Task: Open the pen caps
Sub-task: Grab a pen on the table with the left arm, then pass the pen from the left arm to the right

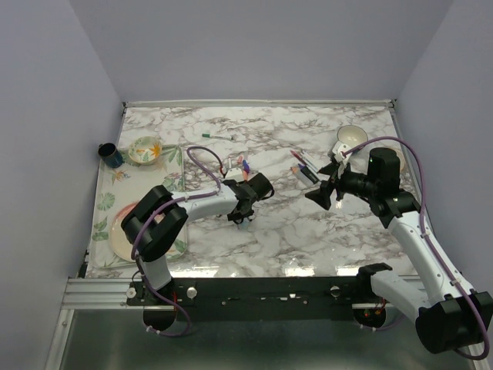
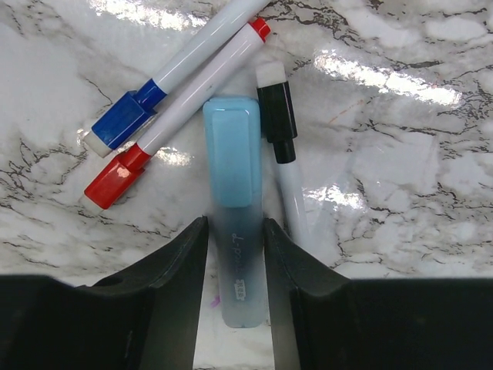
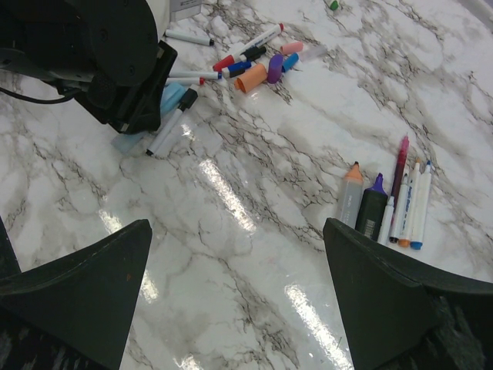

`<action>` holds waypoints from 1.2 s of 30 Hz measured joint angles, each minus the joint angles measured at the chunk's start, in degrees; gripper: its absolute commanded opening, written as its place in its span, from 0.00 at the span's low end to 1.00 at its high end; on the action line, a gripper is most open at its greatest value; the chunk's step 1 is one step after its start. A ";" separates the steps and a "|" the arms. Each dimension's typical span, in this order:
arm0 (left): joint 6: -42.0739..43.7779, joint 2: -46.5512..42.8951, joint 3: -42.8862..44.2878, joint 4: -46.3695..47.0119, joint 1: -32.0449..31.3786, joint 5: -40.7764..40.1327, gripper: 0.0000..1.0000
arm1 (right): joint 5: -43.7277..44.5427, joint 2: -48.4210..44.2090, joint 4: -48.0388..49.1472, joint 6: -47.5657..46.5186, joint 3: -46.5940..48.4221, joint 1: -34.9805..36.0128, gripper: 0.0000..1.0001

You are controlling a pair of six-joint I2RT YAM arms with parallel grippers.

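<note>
My left gripper (image 2: 235, 231) is shut on the body of a light blue highlighter (image 2: 231, 146) lying on the marble table, its light blue cap on. Beside it lie white pens with a blue cap (image 2: 123, 122), a red cap (image 2: 114, 179) and a black cap (image 2: 277, 116). In the top view the left gripper (image 1: 243, 206) is at table centre-left. Loose pen caps, orange (image 3: 250, 78), purple (image 3: 274, 68) and pink (image 3: 291, 47), lie behind it. My right gripper (image 3: 237, 223) is open and empty above bare marble; it also shows in the top view (image 1: 320, 196).
Uncapped pens (image 3: 385, 206) lie in a row at the right of the right wrist view. A white cup (image 1: 353, 137) stands at the back right. A floral bowl (image 1: 144, 149), a dark mug (image 1: 110, 154) and a plate (image 1: 123, 235) sit on the left placemat. A green pen (image 1: 218, 137) lies at the back.
</note>
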 measured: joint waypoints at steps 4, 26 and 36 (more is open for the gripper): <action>-0.17 -0.02 -0.13 0.11 0.00 -0.04 0.29 | 0.00 0.00 0.00 -0.07 0.00 0.00 1.00; 4.70 -18.91 -8.55 5.03 -1.01 2.58 0.05 | -1.03 0.20 -0.04 -0.44 0.00 0.00 1.00; 13.51 -31.56 -22.45 29.00 -1.01 14.62 0.01 | -7.54 3.85 -1.88 -0.94 0.24 0.00 1.00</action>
